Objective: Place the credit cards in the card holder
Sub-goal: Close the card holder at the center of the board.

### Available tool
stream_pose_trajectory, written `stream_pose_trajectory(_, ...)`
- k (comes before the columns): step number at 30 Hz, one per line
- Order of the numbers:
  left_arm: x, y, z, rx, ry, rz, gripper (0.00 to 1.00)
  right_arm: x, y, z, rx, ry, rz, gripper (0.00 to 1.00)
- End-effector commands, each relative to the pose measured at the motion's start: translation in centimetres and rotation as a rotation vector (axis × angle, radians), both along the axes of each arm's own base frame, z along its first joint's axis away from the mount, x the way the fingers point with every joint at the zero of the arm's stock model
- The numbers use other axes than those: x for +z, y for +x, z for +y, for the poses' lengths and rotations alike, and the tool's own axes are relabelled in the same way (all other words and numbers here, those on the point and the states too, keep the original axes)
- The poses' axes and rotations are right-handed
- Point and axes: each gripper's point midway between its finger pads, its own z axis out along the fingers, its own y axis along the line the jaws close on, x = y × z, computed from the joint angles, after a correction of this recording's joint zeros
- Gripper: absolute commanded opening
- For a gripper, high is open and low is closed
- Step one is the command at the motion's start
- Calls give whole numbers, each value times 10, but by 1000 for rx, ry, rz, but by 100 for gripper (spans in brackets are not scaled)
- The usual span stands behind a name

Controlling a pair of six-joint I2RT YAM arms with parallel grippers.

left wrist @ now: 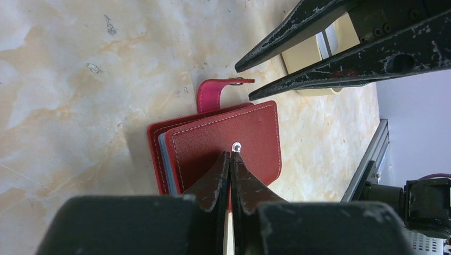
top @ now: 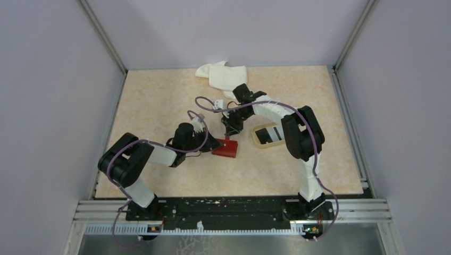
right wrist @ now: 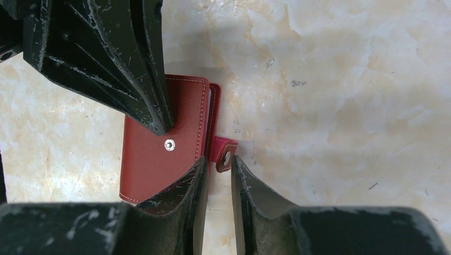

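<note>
- Two claws work one small thing. The left claw [left wrist: 230,155] is fully closed, its tips pressed down on the card holder [left wrist: 213,133] just beside the snap stud [left wrist: 236,146] — pinning it, not gripping it.
- The right claw [right wrist: 219,159] stands narrowly apart with the snap tab [right wrist: 225,147] between its tips; I cannot tell whether the pads touch it.
- Likely trouble: the tab looks thin and slick, so it may slide out of the tips. A sideways pull could also drag the holder across the surface [left wrist: 80,106] from under the left tips.
- The holder lies mid-frame in the top view, left of the beige tray [top: 259,139].
- The left arm [top: 154,154] comes in low from the lower left with its elbow folded. The right arm [top: 300,133] arches over from the lower right — wrist turned down.
</note>
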Motion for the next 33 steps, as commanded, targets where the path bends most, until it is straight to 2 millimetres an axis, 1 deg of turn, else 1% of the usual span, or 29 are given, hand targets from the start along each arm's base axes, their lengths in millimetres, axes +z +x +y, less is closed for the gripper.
stream_pose_trajectory(1,-28,-9,12,5,75,55,7,16,13,13,-2,54,-42,22)
stream_pose_trajectory(4,-29,-9,12,6,76,56,7,17,13,14,-3,55,-43,21)
stream_pose_trajectory(8,-29,-9,13,7,76,56,7,17,14,14,-7,55,-43,16)
stream_pose_trajectory(10,-29,-9,13,8,77,57,7,16,13,14,-7,51,-39,10)
stream_pose_trajectory(13,-30,-9,13,11,78,60,7,17,13,13,-8,51,-38,0)
stream_pose_trajectory(18,-31,-8,14,17,78,60,7,22,13,11,-27,47,-49,0)
stream_pose_trajectory(21,-31,-8,15,18,70,71,7,31,11,9,-49,59,-67,0)
stream_pose_trajectory(25,-34,-8,15,13,67,83,6,42,1,7,-56,92,-63,0)
stream_pose_trajectory(29,-35,-7,14,13,68,94,5,38,-13,3,-59,88,-26,0)
stream_pose_trajectory(33,-35,-8,12,2,67,97,3,42,-14,2,-91,114,-47,0)
